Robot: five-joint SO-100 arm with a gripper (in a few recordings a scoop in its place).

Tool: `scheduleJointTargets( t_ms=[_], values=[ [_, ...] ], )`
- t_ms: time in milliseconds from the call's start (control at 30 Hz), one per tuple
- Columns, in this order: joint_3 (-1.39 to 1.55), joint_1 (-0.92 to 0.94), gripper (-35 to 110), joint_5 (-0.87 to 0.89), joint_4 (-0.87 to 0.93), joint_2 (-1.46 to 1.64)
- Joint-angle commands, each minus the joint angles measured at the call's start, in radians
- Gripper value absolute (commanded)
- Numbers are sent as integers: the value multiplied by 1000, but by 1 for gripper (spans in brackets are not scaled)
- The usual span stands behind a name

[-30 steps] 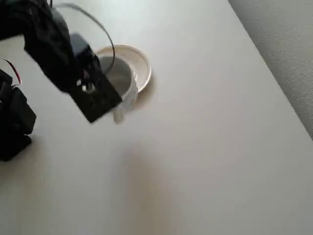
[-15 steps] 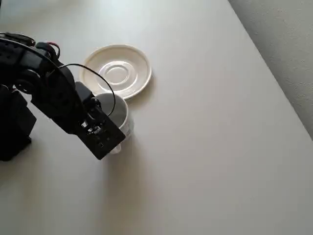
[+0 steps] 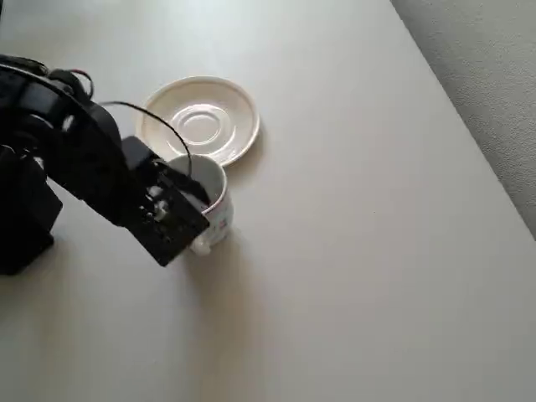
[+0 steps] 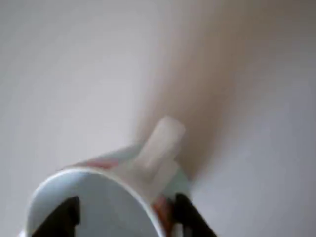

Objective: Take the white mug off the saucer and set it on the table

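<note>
1. The white mug (image 3: 214, 205) is a small glossy ceramic cylinder, tilted, with faint reddish marks on its side; in the wrist view its loop handle (image 4: 159, 143) juts away from the camera.
2. In the overhead view it sits off the saucer (image 3: 201, 119), just below the saucer's lower rim, over the off-white bench (image 3: 360, 251); whether its base touches the bench cannot be told.
3. The black gripper (image 3: 191, 194) pinches the mug's rim, one finger (image 4: 63, 217) inside the cup and the other outside near the handle.
4. The saucer is cream-white with a raised rim and a round centre well.
</note>
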Motion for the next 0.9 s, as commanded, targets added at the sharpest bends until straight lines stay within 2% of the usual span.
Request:
scheduleJointTargets(
  t_ms=[0, 200, 300, 433, 567, 667, 867],
  values=[
    [-9, -37, 25, 49, 44, 460],
    [0, -80, 23, 167, 83, 1037],
    [-84, -117, 14, 318, 192, 1045],
    [-12, -218, -2, 545, 301, 997],
    [186, -370, -2, 730, 344, 946],
    [342, -489, -2, 776, 345, 968],
    [403, -583, -2, 770, 357, 948]
  ],
)
